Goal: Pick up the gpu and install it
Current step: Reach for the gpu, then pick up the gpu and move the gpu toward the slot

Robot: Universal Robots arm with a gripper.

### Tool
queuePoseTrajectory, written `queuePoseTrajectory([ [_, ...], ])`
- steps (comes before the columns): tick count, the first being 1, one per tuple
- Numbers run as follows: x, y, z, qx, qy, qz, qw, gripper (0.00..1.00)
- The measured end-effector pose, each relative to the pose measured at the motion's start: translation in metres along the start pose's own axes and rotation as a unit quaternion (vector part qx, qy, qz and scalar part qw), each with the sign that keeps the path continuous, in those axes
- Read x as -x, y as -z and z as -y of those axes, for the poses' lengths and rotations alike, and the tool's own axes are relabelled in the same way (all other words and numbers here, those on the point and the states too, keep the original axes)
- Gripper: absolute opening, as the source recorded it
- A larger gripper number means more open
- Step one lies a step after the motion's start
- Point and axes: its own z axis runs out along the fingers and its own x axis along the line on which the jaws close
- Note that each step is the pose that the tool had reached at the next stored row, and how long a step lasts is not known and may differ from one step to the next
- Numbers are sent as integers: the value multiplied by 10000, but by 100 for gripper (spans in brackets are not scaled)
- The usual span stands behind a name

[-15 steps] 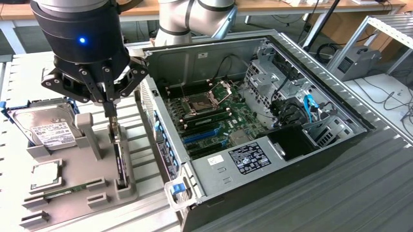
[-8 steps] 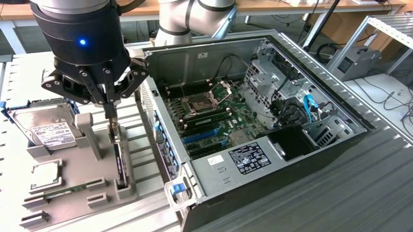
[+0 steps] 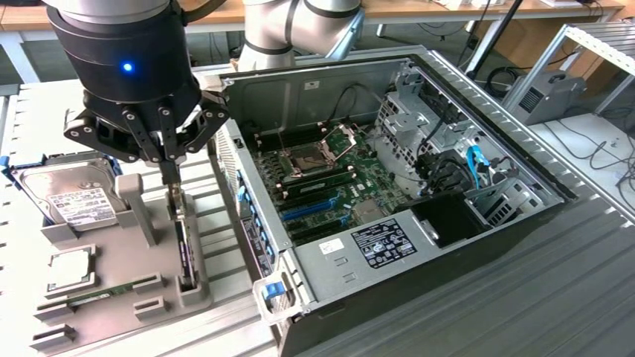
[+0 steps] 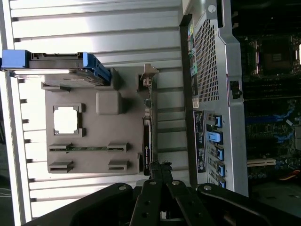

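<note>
Black gpu (image 4: 146,141) near white-labelled hard drive (image 3: 77,197)

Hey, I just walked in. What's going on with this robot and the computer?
A robot arm's gripper is down over the grey holder, with its fingers shut at the top edge of the gpu. The gpu stands on edge in its slot. The fingers aren't gripping it. The card is not yet lifted, and the open computer case sits beside the holder.
</note>
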Motion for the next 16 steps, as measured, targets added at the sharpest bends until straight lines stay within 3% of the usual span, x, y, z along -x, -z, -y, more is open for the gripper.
queuePoseTrajectory([
  [10,0,0,0,0,0,0,10000,11],
  [13,0,0,0,0,0,0,10000,29],
  [16,0,0,0,0,0,0,10000,36],
])
